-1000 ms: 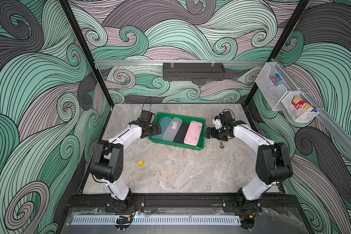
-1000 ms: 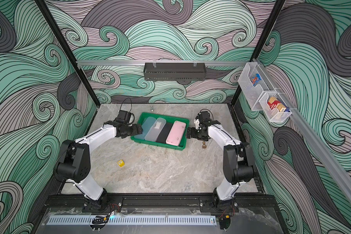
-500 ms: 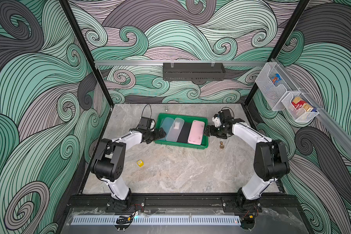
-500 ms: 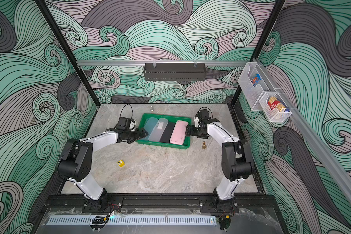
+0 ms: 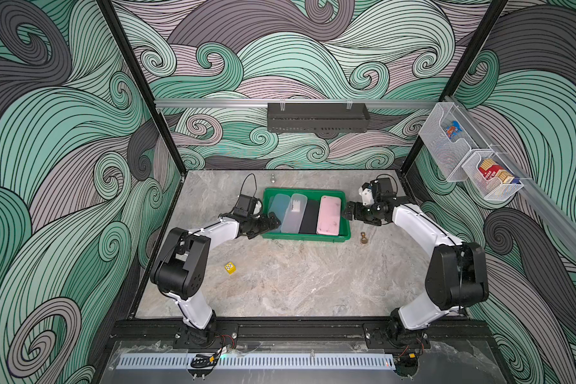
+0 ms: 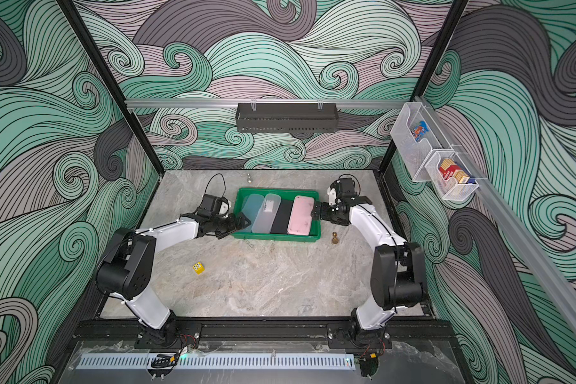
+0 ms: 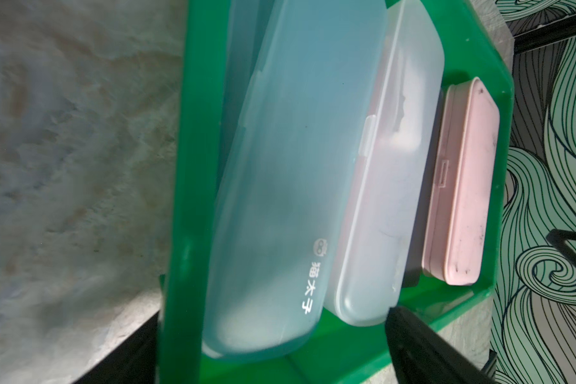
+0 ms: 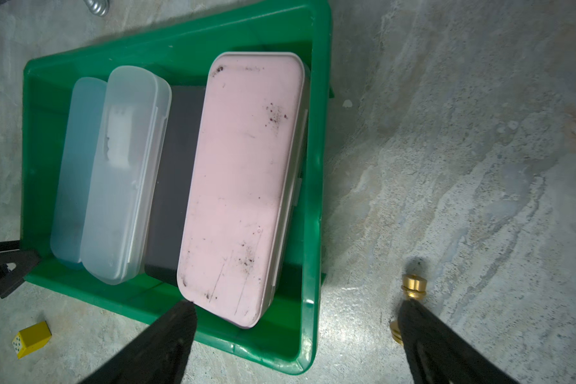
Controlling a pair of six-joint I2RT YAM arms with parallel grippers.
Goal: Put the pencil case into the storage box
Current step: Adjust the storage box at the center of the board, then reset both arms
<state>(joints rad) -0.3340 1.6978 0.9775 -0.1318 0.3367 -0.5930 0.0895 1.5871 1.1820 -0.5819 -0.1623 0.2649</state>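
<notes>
Inside storage box (image 5: 305, 237), pink pencil case (image 5: 329, 215) flat, lid scuffed; left hand (image 5: 275, 222) & right hand (image 5: 349, 211) released.

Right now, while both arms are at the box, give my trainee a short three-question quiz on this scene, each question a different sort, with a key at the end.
1. How many pencil cases lie in the green box?
2. True or false: the pink case lies at the end of the box nearest the right fingers.
3. Which of these lies on the table outside the box? A. a yellow die B. a red ball C. a blue cup

Key: 1. Four. 2. True. 3. A.
</notes>
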